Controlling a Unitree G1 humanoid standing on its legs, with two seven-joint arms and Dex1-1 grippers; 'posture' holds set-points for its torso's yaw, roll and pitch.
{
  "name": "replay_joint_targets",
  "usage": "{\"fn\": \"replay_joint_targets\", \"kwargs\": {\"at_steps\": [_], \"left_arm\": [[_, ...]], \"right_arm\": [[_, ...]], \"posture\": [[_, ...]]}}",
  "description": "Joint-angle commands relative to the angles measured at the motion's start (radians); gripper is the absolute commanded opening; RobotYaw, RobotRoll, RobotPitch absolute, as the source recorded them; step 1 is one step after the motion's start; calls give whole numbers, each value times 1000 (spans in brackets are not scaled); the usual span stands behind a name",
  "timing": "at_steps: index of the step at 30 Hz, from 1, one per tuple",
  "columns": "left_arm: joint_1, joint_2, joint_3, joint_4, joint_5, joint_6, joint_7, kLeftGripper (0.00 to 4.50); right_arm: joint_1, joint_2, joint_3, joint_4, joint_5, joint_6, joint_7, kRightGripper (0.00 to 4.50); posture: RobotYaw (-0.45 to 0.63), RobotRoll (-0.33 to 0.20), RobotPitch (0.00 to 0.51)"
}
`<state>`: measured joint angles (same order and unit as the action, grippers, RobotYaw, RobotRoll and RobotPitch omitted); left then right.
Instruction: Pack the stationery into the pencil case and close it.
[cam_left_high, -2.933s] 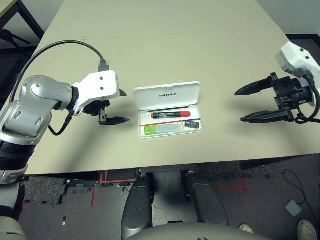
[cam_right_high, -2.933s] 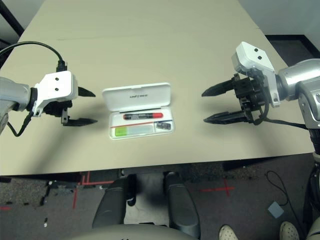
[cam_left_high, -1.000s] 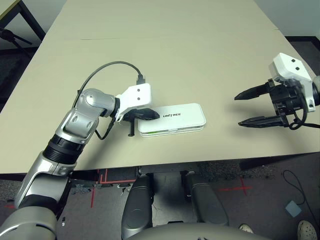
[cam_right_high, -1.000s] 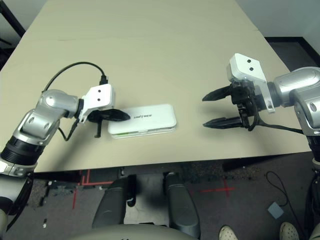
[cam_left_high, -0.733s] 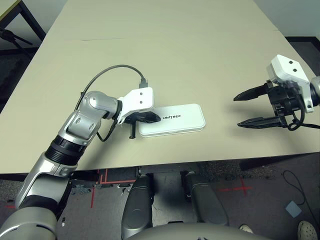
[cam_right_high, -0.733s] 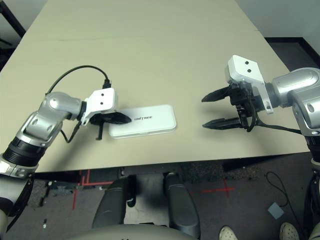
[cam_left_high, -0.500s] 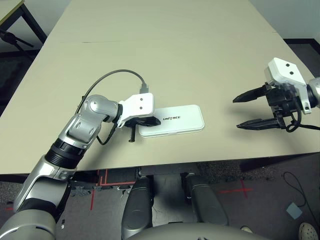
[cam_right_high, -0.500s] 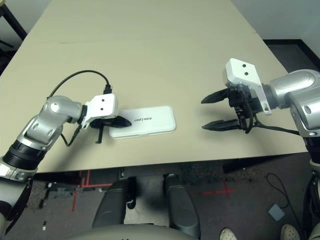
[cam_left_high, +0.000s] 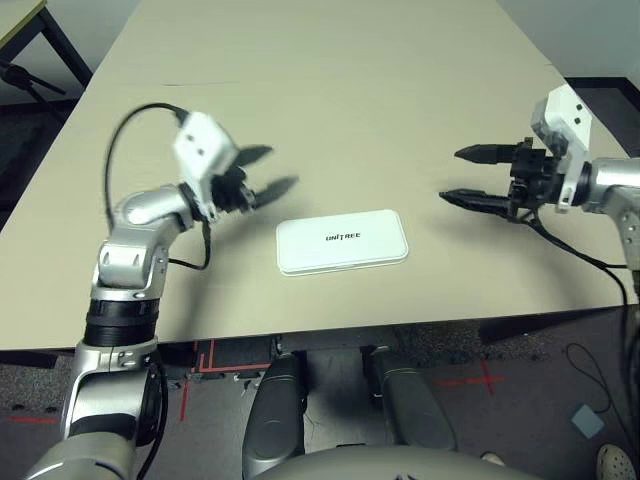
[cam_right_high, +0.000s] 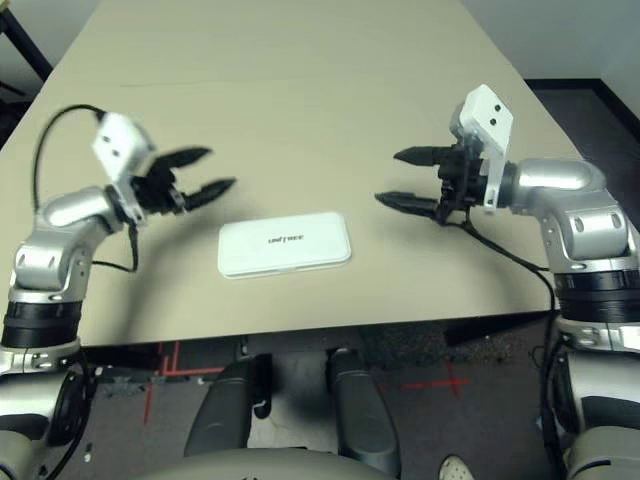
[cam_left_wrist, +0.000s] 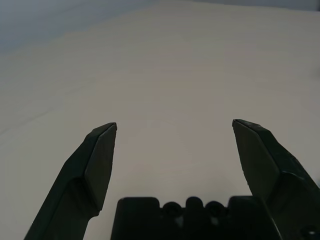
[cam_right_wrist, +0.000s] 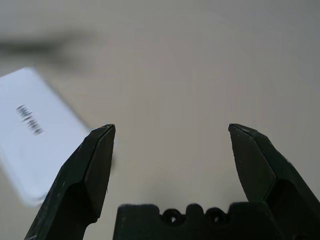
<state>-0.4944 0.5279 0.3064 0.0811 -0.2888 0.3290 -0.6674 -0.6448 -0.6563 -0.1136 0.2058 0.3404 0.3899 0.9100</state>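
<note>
The white pencil case (cam_left_high: 342, 241) lies shut and flat on the desk (cam_left_high: 330, 90), long axis running side to side between the left tool (cam_left_high: 262, 172) and right tool (cam_left_high: 462, 176) (both spread wide, holding nothing), the left one somewhat nearer

A broad, matte beige rectangular table (cam_left_high: 330, 90) carries one object: a flat white rounded-corner plastic pencil case (cam_left_high: 342, 241), lid closed with its dark logo upward, toward six o'clock from the tabletop's centre.
</note>
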Motion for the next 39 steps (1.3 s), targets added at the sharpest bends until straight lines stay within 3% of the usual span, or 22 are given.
{"fn": "replay_joint_targets", "kwargs": {"at_steps": [1,6,15,28,39], "left_arm": [[-21,21,103,151,4,-78,122,4476],[-54,55,146,333,31,-204,219,4476],[-66,74,156,524,35,-347,311,4476],[-120,40,99,586,44,-404,347,4476],[-110,23,45,530,50,-393,332,4476]], "right_arm": [[-35,55,-55,117,-58,-103,-177,4500],[-74,99,-107,321,-120,-253,-389,4500],[-138,59,-174,629,-194,-441,-698,4500],[-173,43,-174,774,-194,-536,-696,4500],[-164,35,-170,781,-192,-556,-673,4500]], "posture": [[-21,0,198],[-22,0,198],[-44,0,204],[-99,0,214],[-108,0,231]]}}
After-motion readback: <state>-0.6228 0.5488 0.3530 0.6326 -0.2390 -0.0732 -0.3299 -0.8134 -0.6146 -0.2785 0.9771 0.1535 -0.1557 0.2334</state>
